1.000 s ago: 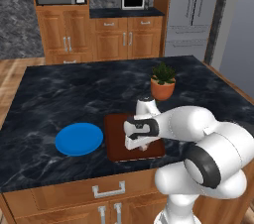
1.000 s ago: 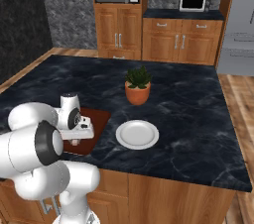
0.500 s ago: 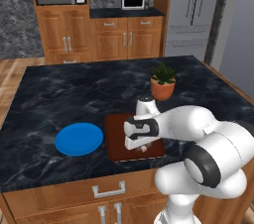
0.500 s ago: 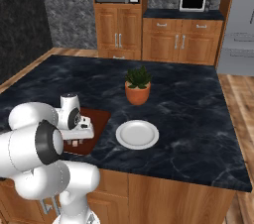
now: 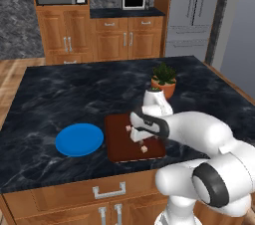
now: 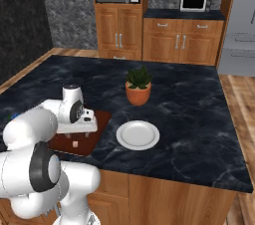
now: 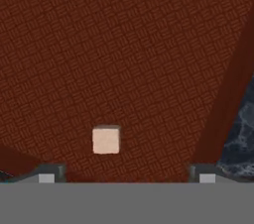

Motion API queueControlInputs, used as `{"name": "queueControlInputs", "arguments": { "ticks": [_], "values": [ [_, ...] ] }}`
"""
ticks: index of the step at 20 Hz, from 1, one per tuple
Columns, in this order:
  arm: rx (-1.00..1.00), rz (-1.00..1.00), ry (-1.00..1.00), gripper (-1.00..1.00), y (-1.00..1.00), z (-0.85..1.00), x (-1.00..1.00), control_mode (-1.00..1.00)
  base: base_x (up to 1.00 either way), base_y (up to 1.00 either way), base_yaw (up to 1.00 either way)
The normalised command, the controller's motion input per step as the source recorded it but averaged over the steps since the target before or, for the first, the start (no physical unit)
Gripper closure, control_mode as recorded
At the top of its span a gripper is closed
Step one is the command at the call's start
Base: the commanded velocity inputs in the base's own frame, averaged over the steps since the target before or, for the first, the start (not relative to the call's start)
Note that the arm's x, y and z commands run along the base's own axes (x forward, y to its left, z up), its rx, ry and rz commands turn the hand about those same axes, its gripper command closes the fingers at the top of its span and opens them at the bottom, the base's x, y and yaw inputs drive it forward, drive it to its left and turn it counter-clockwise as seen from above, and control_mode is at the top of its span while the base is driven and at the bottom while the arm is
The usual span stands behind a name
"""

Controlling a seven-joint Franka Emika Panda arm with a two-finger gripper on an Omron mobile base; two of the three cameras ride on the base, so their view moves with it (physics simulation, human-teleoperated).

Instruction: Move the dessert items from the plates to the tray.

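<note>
1. Dark marbled island counter (image 5: 60,94) carries everything here.
2. Blue plate (image 5: 79,139) sits near the front edge, reddish-brown tray (image 5: 119,142) just beside it.
3. White plate (image 6: 138,135) lies past the tray, terracotta plant pot (image 6: 138,93) behind it.

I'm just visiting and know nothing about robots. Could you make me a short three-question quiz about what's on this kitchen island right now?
1. True or false: the white plate has a dessert cube on it.
2. What lies left of the tray in the left base view? A) terracotta plant pot B) blue plate C) microwave
3. Fill in: the pincer hangs over the tray with its jaws ____.

Key:
1. False; the plate is bare.
2. B, the blue plate. The plant pot stands behind the tray.
3. Open; a dessert cube lies on the tray between the fingertips, untouched.
</note>
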Motion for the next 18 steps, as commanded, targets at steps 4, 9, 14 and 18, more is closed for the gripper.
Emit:
{"name": "queueControlInputs", "arguments": {
  "ticks": [4, 9, 14, 18],
  "values": [
    [0.07, 0.00, -0.10, -1.00, -0.33, 0.96, -0.24, -1.00, 0.00, 0.00, 0.00],
    [0.05, 0.00, -0.07, -1.00, -0.22, 0.90, -0.30, -1.00, 0.00, 0.00, 0.00],
    [0.00, 0.00, -0.03, -1.00, -0.07, 0.60, -0.28, -1.00, 0.00, 0.00, 0.00],
    [0.00, 0.00, -0.06, -1.00, -0.13, 0.18, -0.36, -1.00, 0.00, 0.00, 0.00]
  ]
}}
